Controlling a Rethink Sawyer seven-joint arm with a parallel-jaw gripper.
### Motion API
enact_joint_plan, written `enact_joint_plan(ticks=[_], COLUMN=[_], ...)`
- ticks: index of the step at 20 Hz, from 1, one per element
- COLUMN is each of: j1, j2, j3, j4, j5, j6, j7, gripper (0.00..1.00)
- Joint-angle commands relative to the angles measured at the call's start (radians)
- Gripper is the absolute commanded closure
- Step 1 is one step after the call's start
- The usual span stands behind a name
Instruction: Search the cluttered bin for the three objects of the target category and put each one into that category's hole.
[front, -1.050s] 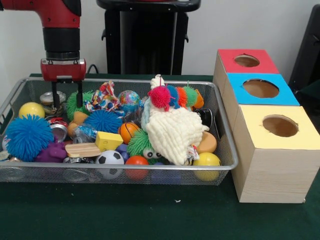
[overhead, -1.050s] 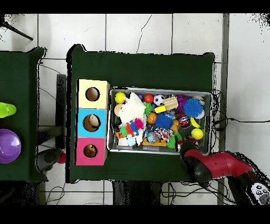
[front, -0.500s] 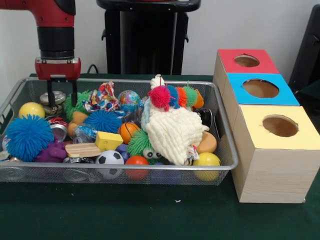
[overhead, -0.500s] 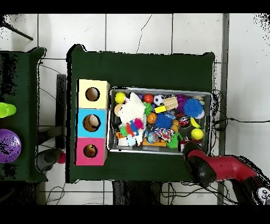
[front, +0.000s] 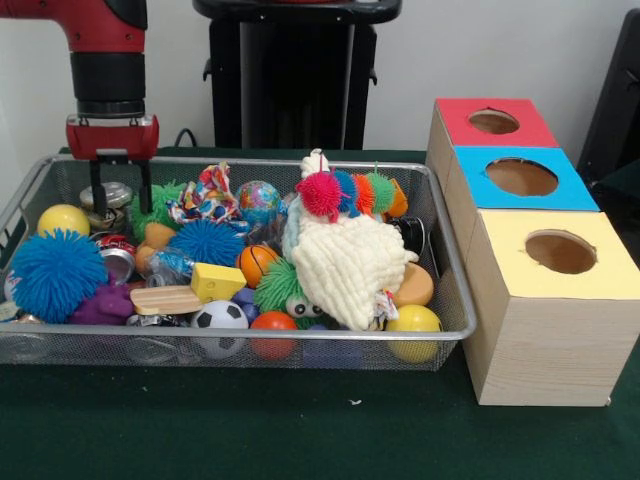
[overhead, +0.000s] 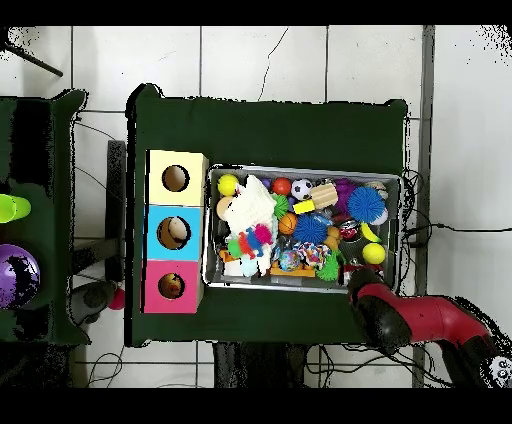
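Presently the green surface (front: 300, 430) is carrying a wire bin (front: 452, 300) heaped with toys and, just beside it, a wooden box (front: 545, 350) showing red (front: 494, 121), blue (front: 521, 176) and yellow (front: 560, 251) holes; the target category is not identifiable, so its three objects are sitting somewhere in that clutter. The end effector (front: 119, 188) is hanging over the bin's far corner, fingers parted fully and gripping nothing, above a metal can (front: 112, 196). In my judgement, a sound search is calling for a vertical descent onto one exposed item, avoiding the mesh wall and the neighbouring yellow ball (front: 63, 219).

Robot lab, green-clothed table (front: 300, 430), tiled floor (overhead: 300, 60), trailing cables (overhead: 440, 228)
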Motion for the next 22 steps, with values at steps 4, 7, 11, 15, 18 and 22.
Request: enact_joint_plan(ticks=[4,7,11,15,18,22], j1=[-0.021,-0.032,-0.046,-0.042,-0.034,-0.007], j2=[0.029,0.029,0.039,0.046,0.054,0.08], j3=[0.057,0.07,0.085,0.078,0.067,0.048], j4=[-0.007,-0.002,0.002,0.001,0.001,0.003], j5=[0.043,0.056,0.069,0.079,0.096,0.124], j6=[-0.076,-0.073,-0.066,-0.064,-0.058,-0.069], j7=[0.096,0.092,0.084,0.085,0.094,0.119], gripper=[0.0,0.0,0.0,0.0,0.0,0.0])
